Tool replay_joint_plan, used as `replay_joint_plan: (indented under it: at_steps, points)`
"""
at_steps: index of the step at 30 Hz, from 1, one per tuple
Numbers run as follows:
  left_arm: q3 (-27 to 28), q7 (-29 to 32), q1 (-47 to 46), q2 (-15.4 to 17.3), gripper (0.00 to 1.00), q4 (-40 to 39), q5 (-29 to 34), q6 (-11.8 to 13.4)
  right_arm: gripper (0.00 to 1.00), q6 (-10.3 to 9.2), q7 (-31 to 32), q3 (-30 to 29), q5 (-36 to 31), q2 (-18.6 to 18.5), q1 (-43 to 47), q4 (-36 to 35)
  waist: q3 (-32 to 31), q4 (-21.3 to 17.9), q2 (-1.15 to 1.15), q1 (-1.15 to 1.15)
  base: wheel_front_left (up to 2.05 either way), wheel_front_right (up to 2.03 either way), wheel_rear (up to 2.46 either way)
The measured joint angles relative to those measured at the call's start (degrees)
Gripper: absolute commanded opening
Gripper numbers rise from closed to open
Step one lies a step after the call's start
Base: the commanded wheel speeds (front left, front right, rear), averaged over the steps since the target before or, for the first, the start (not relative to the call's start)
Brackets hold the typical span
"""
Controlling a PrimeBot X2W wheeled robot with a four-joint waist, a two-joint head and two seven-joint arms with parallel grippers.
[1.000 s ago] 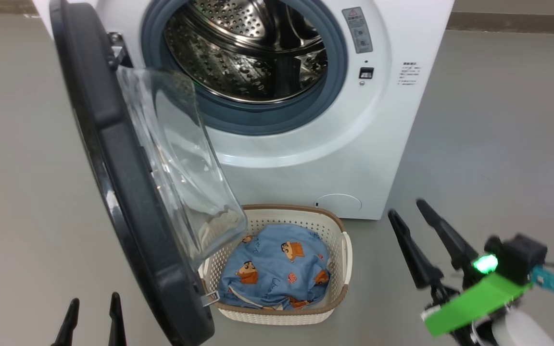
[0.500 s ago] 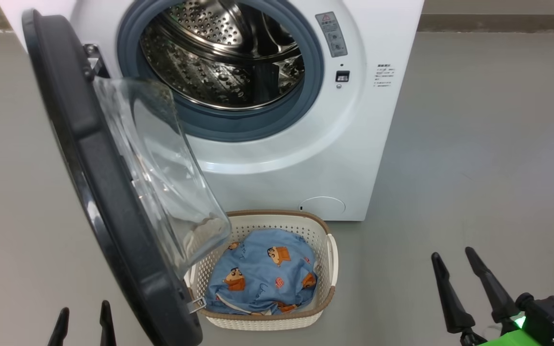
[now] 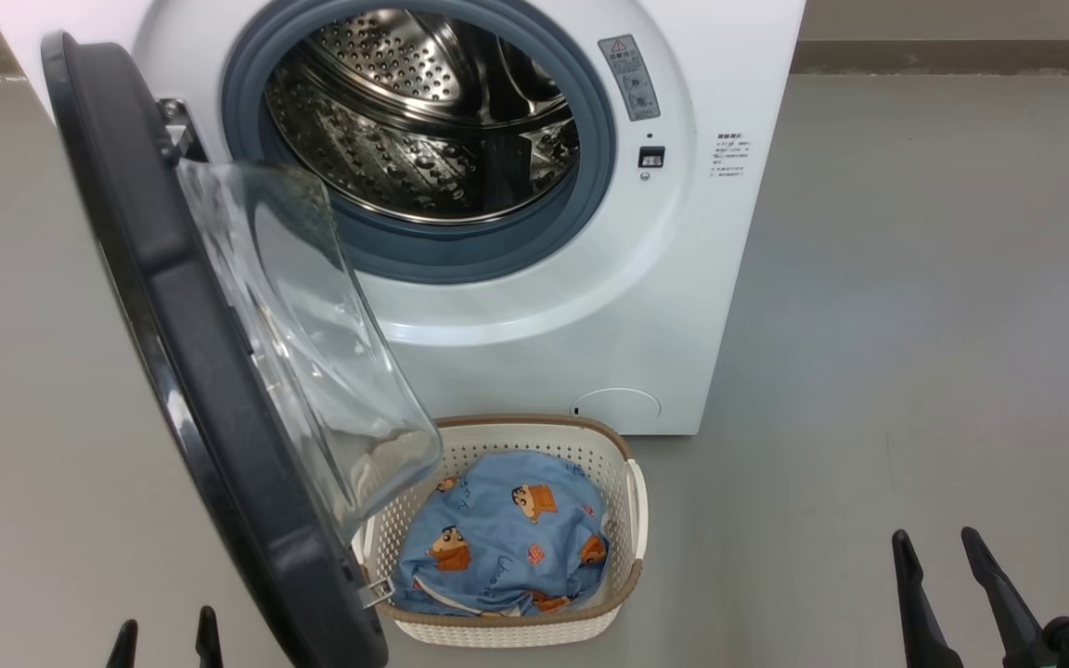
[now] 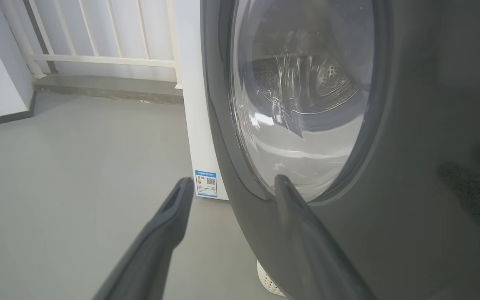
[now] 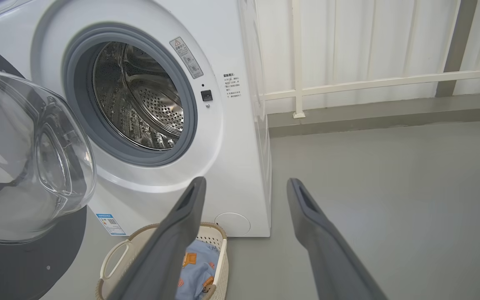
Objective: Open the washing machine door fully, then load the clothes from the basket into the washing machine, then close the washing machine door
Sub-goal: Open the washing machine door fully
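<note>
Door open, hinged view-left of washer; clothes in basket just below drum mouth. L gripper & R gripper both spread wide, empty

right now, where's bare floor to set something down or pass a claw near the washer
Widest bare floor: right of the washing machine and the basket, up to the right claw. More lies left of the washing machine door, ahead of the left claw. Crowded: the door's glass bulge hangs over the basket's left end.
</note>
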Motion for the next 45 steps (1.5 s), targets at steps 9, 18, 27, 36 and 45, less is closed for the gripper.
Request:
replay_joint_plan:
  at_steps: [9,18,27,36,45]
  points:
    - [0.08,0.0,0.21,0.01,1.0,-0.07,0.0,0.01,1.0,0.0,0.0,-1.12,-0.36,0.57,0.42,0.54,-0.05,-0.07,0.0,0.0,0.0,0.0,0.0]
    - [0.2,0.0,0.24,0.01,0.32,-0.98,0.0,0.01,1.0,0.0,0.0,-1.31,-0.46,0.74,0.42,0.86,0.23,0.07,0.0,0.0,0.0,0.0,0.0]
    - [3.99,0.0,0.19,-0.03,0.0,-4.23,-2.59,3.71,1.0,0.0,0.0,-1.65,-0.47,0.91,0.42,0.83,0.7,0.63,0.0,0.0,0.0,0.0,0.0]
    - [7.99,0.0,-1.62,-0.04,0.0,-19.13,-3.16,11.69,1.0,0.0,0.0,-2.25,-0.47,0.99,0.43,0.77,0.91,1.93,0.0,0.0,0.0,0.0,0.0]
    - [-4.99,-0.09,-7.32,0.08,0.0,-39.38,-1.14,8.98,1.0,0.0,0.0,-2.49,-0.47,1.05,0.53,0.78,0.56,3.96,0.0,0.0,0.0,0.0,0.0]
